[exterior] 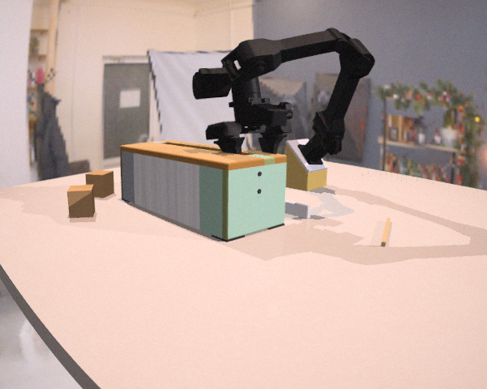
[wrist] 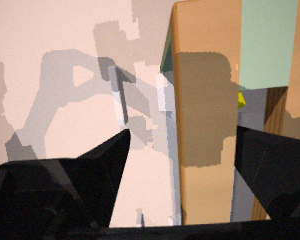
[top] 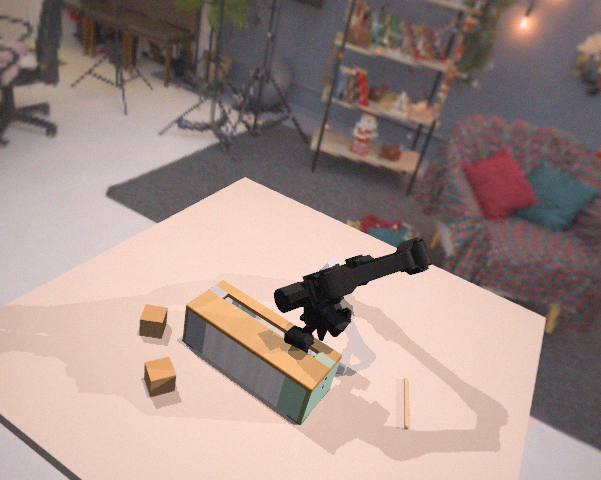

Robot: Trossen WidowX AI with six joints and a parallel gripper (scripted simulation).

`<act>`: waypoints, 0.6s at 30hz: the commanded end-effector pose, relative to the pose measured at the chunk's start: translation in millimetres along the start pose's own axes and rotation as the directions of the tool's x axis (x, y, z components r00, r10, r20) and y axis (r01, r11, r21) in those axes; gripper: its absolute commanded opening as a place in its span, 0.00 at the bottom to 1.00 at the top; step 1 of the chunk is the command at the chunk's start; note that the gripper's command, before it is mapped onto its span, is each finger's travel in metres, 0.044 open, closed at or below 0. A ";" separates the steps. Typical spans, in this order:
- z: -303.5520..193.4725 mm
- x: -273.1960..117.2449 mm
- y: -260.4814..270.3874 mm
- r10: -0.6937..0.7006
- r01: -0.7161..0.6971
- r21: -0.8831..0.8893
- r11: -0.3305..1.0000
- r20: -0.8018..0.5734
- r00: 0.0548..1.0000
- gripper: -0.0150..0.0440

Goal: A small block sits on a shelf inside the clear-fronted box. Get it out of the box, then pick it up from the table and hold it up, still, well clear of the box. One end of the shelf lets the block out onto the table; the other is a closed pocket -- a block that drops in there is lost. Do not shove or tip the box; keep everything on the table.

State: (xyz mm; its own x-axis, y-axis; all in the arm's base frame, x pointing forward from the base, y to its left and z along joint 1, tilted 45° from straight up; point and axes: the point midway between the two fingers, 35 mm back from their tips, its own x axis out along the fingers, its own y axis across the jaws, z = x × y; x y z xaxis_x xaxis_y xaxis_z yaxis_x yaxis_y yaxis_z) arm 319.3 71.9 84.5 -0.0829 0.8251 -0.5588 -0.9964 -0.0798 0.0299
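The box (top: 238, 325) (exterior: 256, 209) (wrist: 205, 30) stands upright, with an orange top, a long slot in it, a green end and a grey end. A small part of the yellow block (wrist: 241, 100) shows through the slot in the wrist view, close to the green end; the rest is hidden by the orange top and green strip. My gripper (top: 314, 343) (exterior: 251, 151) (wrist: 169, 128) is open and empty, straddling one orange strip of the top near the green end. One fingertip is at the slot, how deep I cannot tell; the other is outside the box's clear side.
Two brown cubes (top: 153, 321) (top: 159, 377) (exterior: 100, 184) (exterior: 80, 202) stand off the box's opaque long side. A thin wooden stick (top: 405, 403) (exterior: 386, 232) lies beyond the green end. A pale bar (exterior: 297, 209) (wrist: 119, 97) is beside the clear side. A yellow wedge (exterior: 296, 171) stands by the arm's base.
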 end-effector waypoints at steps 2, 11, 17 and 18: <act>11.2 2.7 0.0 0.000 0.000 -0.002 1.000 0.003 1.000 0.93; 17.9 -34.2 -1.9 0.000 0.000 0.001 1.000 -0.003 1.000 0.93; 20.9 -59.6 -0.1 0.001 -0.001 0.001 1.000 -0.002 1.000 0.93; 20.9 -59.6 -0.1 0.001 -0.001 0.001 1.000 -0.002 1.000 0.93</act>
State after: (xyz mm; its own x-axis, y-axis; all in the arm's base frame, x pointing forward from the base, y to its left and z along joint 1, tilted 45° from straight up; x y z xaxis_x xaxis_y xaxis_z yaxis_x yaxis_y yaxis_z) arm 325.2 36.9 133.5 -0.0665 0.8253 -0.5608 -0.9976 -0.0662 0.0210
